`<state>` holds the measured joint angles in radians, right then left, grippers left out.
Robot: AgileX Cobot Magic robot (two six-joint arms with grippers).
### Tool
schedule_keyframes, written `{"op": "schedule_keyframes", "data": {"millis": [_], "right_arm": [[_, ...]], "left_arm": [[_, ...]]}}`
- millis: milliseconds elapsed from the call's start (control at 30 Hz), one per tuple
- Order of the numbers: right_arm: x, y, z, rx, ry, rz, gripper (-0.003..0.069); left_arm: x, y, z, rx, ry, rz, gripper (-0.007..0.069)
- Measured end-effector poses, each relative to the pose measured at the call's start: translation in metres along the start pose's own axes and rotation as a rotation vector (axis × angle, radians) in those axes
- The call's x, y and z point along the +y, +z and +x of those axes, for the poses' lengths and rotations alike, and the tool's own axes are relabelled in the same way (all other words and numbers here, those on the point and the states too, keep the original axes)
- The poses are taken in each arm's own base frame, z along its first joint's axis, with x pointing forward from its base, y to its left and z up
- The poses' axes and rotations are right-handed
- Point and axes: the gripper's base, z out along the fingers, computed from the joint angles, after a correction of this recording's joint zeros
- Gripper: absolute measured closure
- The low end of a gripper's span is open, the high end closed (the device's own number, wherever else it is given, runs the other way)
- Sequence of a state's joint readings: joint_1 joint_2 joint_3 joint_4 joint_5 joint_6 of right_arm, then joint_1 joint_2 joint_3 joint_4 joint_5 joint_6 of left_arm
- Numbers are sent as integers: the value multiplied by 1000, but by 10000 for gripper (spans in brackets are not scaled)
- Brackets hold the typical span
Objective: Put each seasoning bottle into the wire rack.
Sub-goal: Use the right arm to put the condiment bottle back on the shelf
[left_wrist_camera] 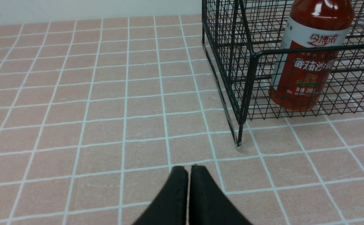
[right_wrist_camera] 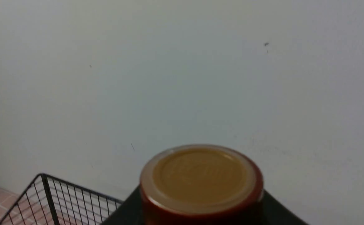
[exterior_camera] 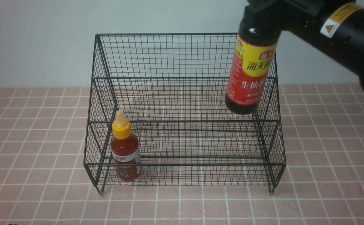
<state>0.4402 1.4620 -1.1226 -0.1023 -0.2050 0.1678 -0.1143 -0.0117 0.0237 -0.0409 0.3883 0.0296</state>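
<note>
The black wire rack (exterior_camera: 169, 33) stands in the middle of the tiled table. A small red sauce bottle (exterior_camera: 125, 156) with a yellow nozzle stands upright in the lower tier at its left end. The same red sauce bottle (left_wrist_camera: 307, 68) shows behind the rack's corner post (left_wrist_camera: 244, 93). The dark soy-sauce bottle (exterior_camera: 250, 75) hangs upright in the air at the rack's right end, base off the wires. My right gripper (exterior_camera: 261, 11) is shut on its upper part. Its brown cap (right_wrist_camera: 200, 178) shows low in the right wrist view between the black fingers (right_wrist_camera: 122, 212). My left gripper (left_wrist_camera: 188, 170) is shut and empty, low over the tiles near the rack's front left leg.
Pink tiles with white grout (exterior_camera: 29, 140) cover the table on both sides of the rack. A pale wall (exterior_camera: 44, 37) rises right behind the rack's tall back. My right arm (exterior_camera: 341, 34) reaches in from the upper right. A rack corner (right_wrist_camera: 44, 187) shows below the held bottle.
</note>
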Motion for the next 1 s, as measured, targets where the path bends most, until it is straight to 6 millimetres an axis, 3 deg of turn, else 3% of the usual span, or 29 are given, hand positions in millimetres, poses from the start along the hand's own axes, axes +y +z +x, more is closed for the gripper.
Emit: {"op": "schedule_keyframes", "data": {"millis": [733,1000], "right_arm": [[-8,-2,54,494,7,79,390],[-8,0,54,495,6,79,390]], "left_arm": [[0,0,0,0,0,0,631],[0,0,0,0,0,0,631]]}}
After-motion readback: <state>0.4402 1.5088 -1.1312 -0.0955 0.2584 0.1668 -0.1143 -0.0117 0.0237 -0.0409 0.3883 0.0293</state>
